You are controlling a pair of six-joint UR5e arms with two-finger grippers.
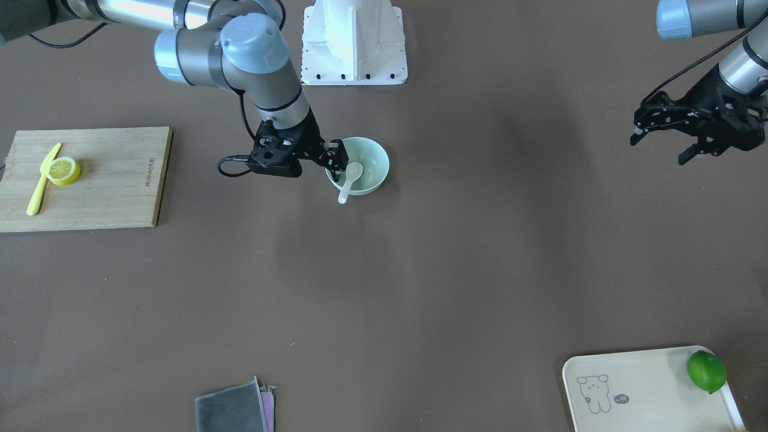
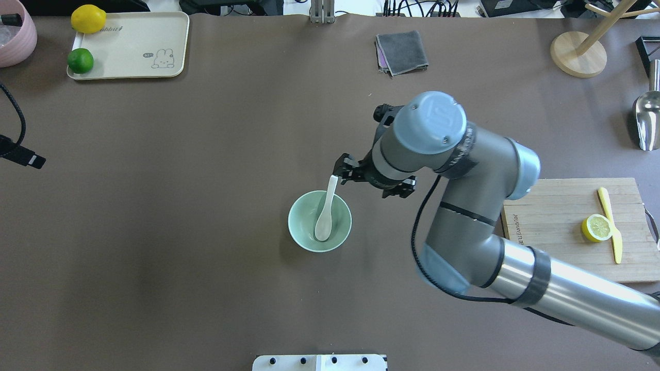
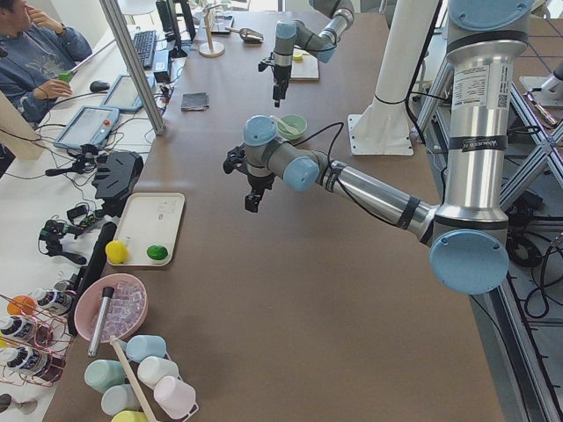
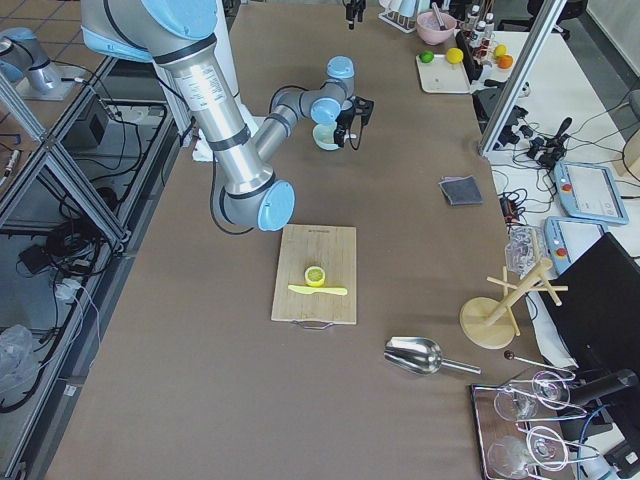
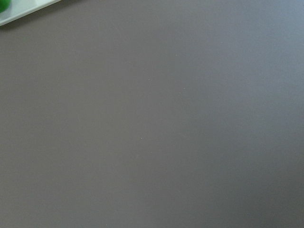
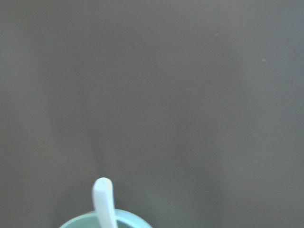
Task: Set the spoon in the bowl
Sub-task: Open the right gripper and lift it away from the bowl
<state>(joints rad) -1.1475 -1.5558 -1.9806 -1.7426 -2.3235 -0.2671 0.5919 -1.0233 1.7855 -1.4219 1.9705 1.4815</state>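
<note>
Right arm (image 2: 567, 299), nearest the overhead camera, reaches across the bench (image 1: 420, 270) to the bowl (image 1: 375, 162). Right tool (image 1: 337, 159) hangs over the bowl's rim on the robot's right side. Its jaws appear mostly open and hold nothing, though the view is small.

Spoon (image 1: 350, 180) is in the bowl. Its scoop rests inside, and its handle leans on the rim on the side away from the robot's base, with the tip past the rim. The right wrist view shows that tip standing above the rim. The bowl stands upright on the bench.

Left tool (image 1: 659, 150) hangs in the air well apart from the bowl, on the robot's left, with its jaws spread wide and holding nothing.

Cutting board (image 1: 108, 180) lies well to the robot's right of the bowl and carries a lemon half (image 1: 63, 170) that touches a yellow knife (image 1: 41, 186). Cream tray (image 1: 642, 384) sits far from the bowl, toward the operators' side and the robot's left, with a lime (image 1: 707, 371) on it. Grey cloth (image 1: 231, 411) lies at the operators' edge, well apart from the bowl.
</note>
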